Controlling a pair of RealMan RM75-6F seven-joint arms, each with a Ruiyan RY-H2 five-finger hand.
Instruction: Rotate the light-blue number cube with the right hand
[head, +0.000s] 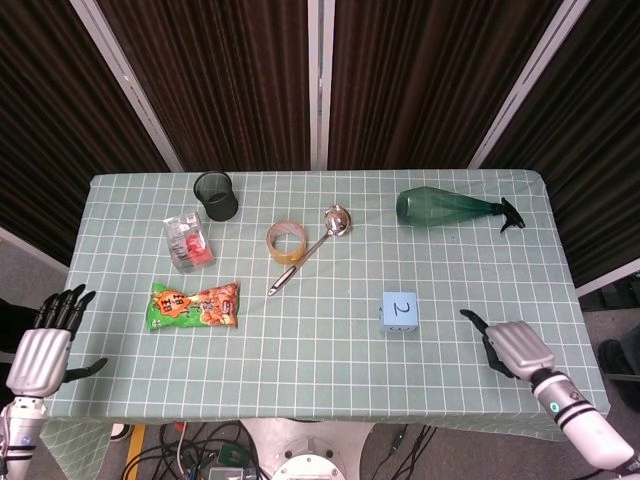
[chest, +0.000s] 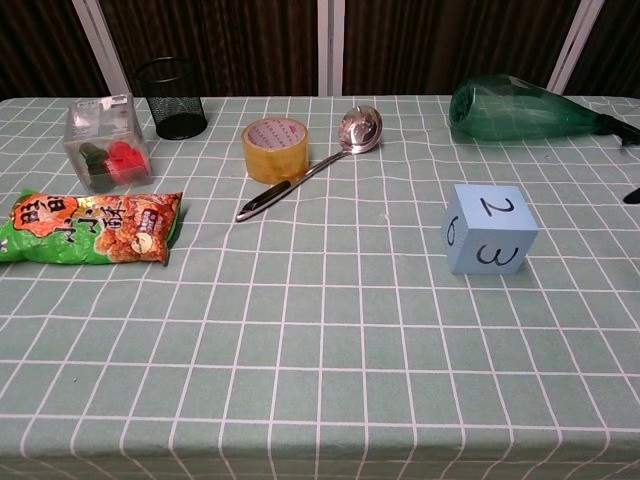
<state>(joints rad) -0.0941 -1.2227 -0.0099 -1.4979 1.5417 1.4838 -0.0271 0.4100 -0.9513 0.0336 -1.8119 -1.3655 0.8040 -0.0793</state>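
The light-blue number cube (head: 400, 312) sits on the green checked tablecloth (head: 320, 370), right of the middle, a 2 on its top face; from the chest camera the face toward the robot reads 3. Nearest the front edge, the right hand (head: 513, 348) hovers over the cloth to the cube's right, near it but clearly apart, back of the hand upward, index finger poking out toward the cube; it holds nothing, though I cannot tell how far its other fingers are spread. In the chest view only a dark fingertip shows at the right border. The left hand (head: 42, 347) hangs off the table's left front corner, fingers apart and pointing up, empty.

A little further in, on the left, lies a green and orange snack bag (head: 194, 306). Beyond it stands a clear plastic box (head: 187, 241) with red and dark pieces inside. Near the centre, a roll of yellow tape (head: 286, 241) touches a metal ladle (head: 312, 245) lying aslant. Farthest back, a black mesh cup (head: 216, 195) stands left, and a green bottle (head: 452, 208) lies on its side right.
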